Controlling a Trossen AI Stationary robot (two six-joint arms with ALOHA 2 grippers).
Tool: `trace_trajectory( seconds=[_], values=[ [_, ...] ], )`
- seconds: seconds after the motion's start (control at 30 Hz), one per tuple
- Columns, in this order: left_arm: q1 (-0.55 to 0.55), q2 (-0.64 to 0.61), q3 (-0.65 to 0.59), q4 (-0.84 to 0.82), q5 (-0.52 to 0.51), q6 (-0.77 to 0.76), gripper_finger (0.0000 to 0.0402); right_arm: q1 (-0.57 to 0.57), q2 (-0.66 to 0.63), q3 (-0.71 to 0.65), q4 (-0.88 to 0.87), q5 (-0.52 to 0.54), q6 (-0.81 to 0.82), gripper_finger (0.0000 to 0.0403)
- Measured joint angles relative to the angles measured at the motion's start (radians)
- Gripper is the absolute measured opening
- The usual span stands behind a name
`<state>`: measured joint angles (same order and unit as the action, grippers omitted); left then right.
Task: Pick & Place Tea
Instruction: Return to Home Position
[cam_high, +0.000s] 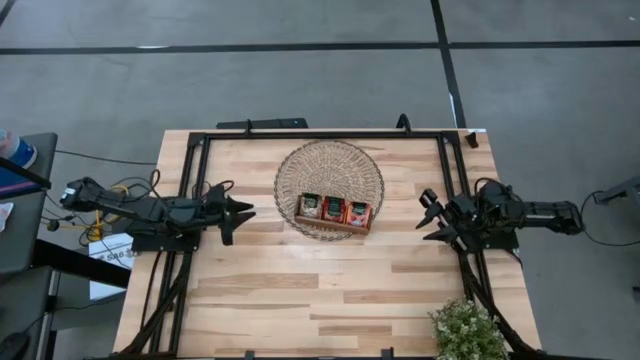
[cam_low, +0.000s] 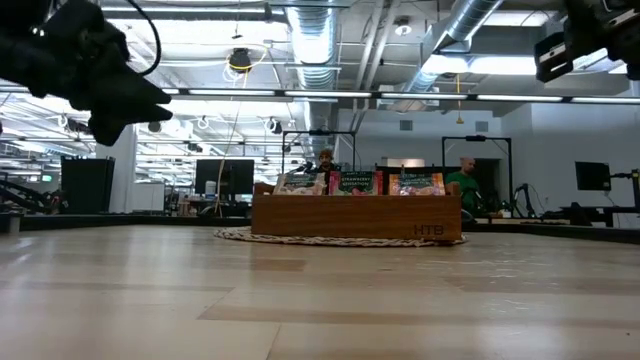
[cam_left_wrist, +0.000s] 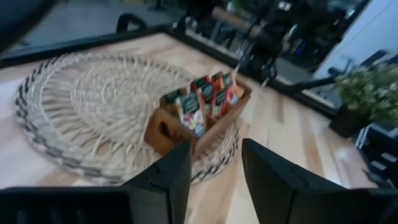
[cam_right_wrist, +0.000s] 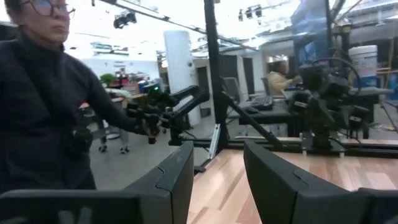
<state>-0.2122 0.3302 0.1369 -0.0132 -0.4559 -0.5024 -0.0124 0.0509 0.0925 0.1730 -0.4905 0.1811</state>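
Tea sachets (cam_high: 335, 208), red and green-and-cream, stand upright in the brown wooden tray (cam_high: 333, 226), which rests on a round woven mat (cam_high: 330, 175) at the table's middle. In the low view the tea (cam_low: 355, 183) sticks up above the tray's front wall (cam_low: 355, 217). My left gripper (cam_high: 246, 212) hovers left of the mat, open and pointing at the tray (cam_left_wrist: 166, 132), with nothing between its fingers (cam_left_wrist: 216, 155). My right gripper (cam_high: 428, 215) hovers right of the mat, open and holding nothing (cam_right_wrist: 217, 155).
A potted plant (cam_high: 467, 330) stands at the near right corner. Black frame rails (cam_high: 320, 134) run along the table's far edge and sides. A person (cam_right_wrist: 43, 106) stands beyond the table in the right wrist view. Bare wood (cam_high: 320, 290) lies near the front.
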Motion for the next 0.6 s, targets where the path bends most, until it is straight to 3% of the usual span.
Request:
trace_trajectory(
  seconds=[0.23, 0.47, 0.6],
  values=[
    [0.043, -0.072, -0.095, 0.091, 0.084, 0.042, 0.0133, -0.098, 0.000, 0.000, 0.000, -0.115, -0.006, 0.0134],
    [0.062, -0.071, -0.129, 0.135, 0.066, 0.042, 0.0133, -0.206, 0.000, 0.000, -0.008, -0.262, -0.006, 0.0134],
    [0.062, -0.071, -0.129, 0.135, 0.018, 0.065, 0.0133, -0.252, 0.000, 0.000, -0.037, -0.140, 0.050, 0.0134]
  ],
)
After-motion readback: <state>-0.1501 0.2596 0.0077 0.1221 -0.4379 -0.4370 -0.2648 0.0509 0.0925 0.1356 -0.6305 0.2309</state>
